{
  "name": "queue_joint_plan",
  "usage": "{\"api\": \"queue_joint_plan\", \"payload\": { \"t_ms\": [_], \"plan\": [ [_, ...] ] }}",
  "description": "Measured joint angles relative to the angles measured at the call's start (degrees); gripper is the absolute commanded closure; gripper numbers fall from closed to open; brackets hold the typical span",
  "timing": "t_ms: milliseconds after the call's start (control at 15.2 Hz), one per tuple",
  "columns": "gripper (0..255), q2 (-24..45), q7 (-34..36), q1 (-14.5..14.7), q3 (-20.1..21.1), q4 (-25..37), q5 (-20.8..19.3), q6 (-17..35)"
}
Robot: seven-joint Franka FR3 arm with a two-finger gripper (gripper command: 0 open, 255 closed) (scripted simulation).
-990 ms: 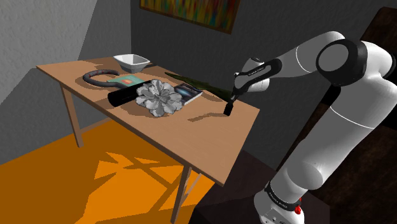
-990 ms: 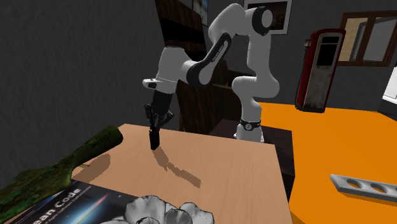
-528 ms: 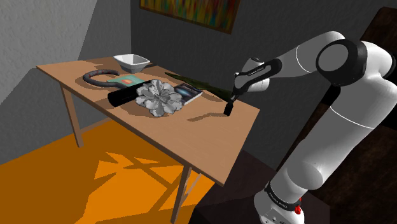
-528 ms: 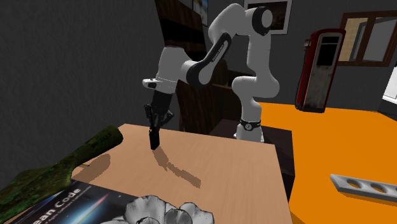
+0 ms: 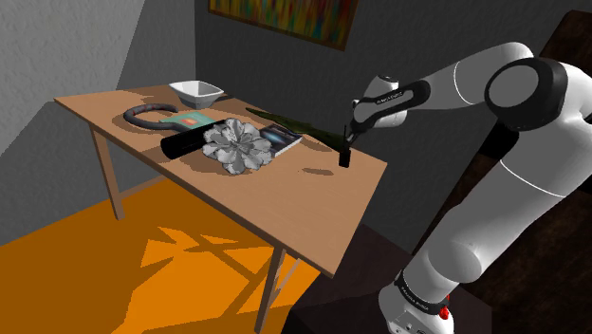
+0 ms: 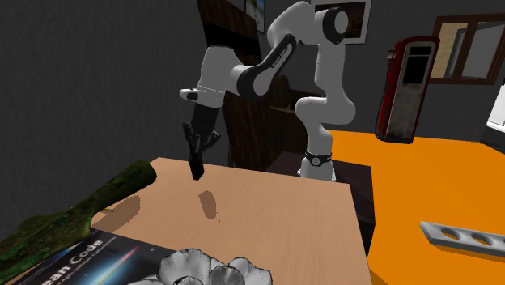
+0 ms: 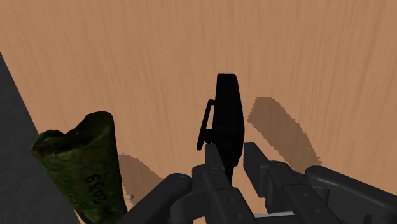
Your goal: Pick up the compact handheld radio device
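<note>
Two black fingers of the gripper are closing narrowly on the compact black radio, clasping its near end while the rest is pointing away from the hand over the wooden table. Compared with half a second ago, when the radio's lower end was standing on the tabletop with its shadow joined to it, the radio is now hanging clear of the table. In the shoulder view its shadow is lying apart at about 8 o'clock from it. In the second exterior view the gripper is sitting higher than before, the radio is pointing down, and the shadow is lying at 5 o'clock from it. A mossy green log is lying on the table at 9 o'clock from the gripper in the wrist view. In the shoulder view a grey ruffled thing is resting at 9 o'clock from the radio, well apart
</note>
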Motion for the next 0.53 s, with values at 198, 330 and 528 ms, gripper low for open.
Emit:
{"api": "queue_joint_plan", "payload": {
  "t_ms": [198,330,528],
  "plan": [
    [255,-1.56,0.37,-0.1,0.2,1.07,-0.77,-2.49],
    [255,-2.3,0.67,-0.08,0.43,1.82,-1.13,-3.94],
    [255,-3.44,0.81,-0.14,0.62,3.03,-1.56,-6.2]
  ]
}}
